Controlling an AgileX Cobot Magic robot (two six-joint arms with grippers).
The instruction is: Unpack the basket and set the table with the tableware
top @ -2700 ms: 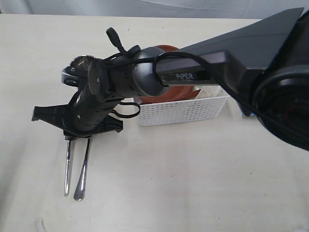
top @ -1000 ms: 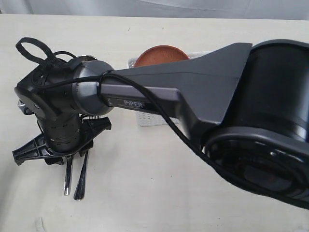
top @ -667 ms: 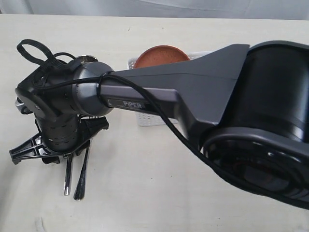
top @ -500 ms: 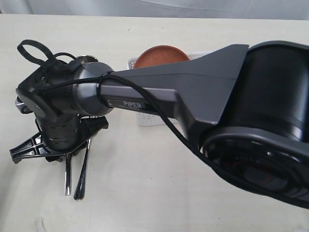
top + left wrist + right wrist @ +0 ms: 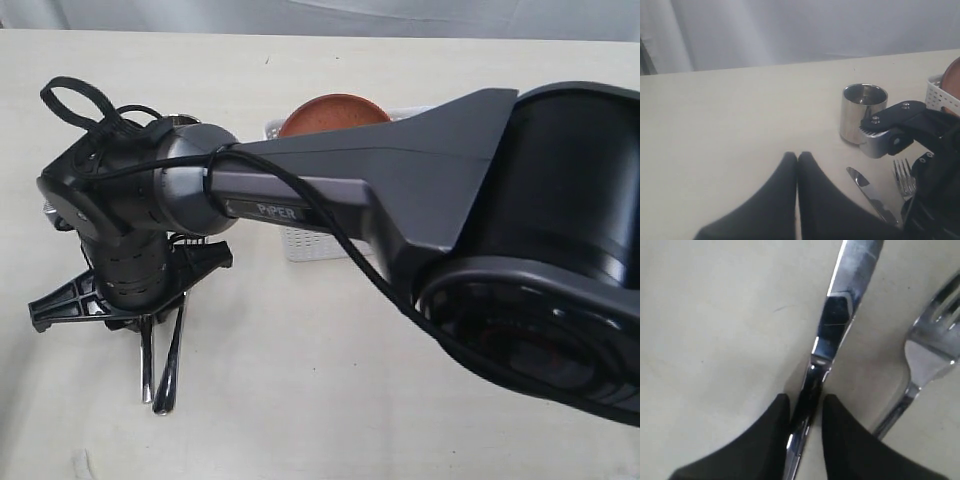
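**Right fingers straddle the knife handle**

The right gripper [image 5: 806, 400] stands at a slim gap with the knife [image 5: 832, 315] handle between its fingers; I cannot tell whether they are clamped on it. The knife lies flat on the table [image 5: 715, 315], its long axis running straight out from the fingers. The fork [image 5: 927, 355] lies just beside the knife. The left gripper [image 5: 797, 156], pressed together and empty, hangs well away from the knife, so the right arm is nearer.

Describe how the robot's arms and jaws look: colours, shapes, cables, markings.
The right arm has a black angular shell, a black round joint and a grey rounded wrist section. A black strip reads PiPER in white. A black cable runs along it, looping at the wrist. Both pairs of jaws are black and tapered.
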